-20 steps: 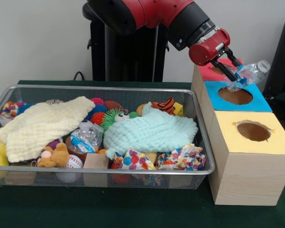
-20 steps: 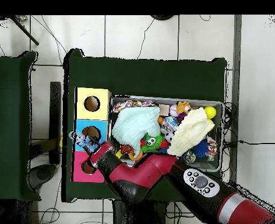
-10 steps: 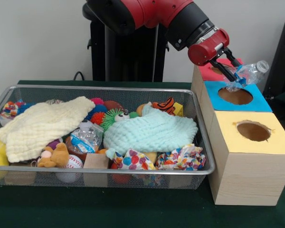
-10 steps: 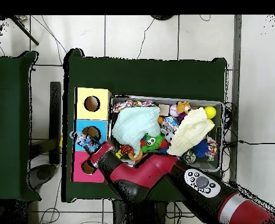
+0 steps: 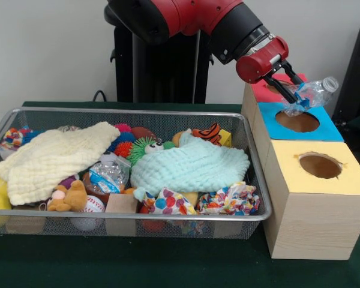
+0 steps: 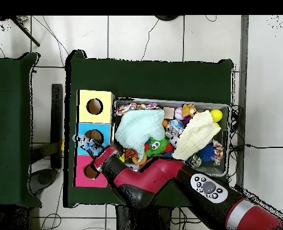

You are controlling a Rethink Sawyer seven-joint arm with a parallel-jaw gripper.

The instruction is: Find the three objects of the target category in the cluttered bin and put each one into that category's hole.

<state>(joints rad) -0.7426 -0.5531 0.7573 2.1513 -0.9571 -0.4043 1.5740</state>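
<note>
My gripper (image 5: 295,91) is shut on a crumpled clear plastic bottle (image 5: 312,94) with a blue label. It holds the bottle just above the far edge of the blue box's hole (image 5: 297,121). In the overhead view the bottle (image 6: 89,144) hangs over the blue box (image 6: 84,133), beside its hole (image 6: 95,136). Another crumpled clear bottle (image 5: 108,175) with a blue label lies in the wire bin (image 5: 259,180), between the yellow cloth (image 5: 51,159) and the mint cloth (image 5: 189,165).
The yellow box (image 5: 315,198) with its hole (image 5: 319,165) stands nearest, the pink box (image 5: 267,90) farthest. The bin holds balls, spiky toys, a plush tiger (image 5: 209,133), a wooden block (image 5: 121,204) and patterned fabric (image 5: 228,201).
The gripper and the bottle have shifted very slightly over the blue box. Nothing in the bin has moved.
</note>
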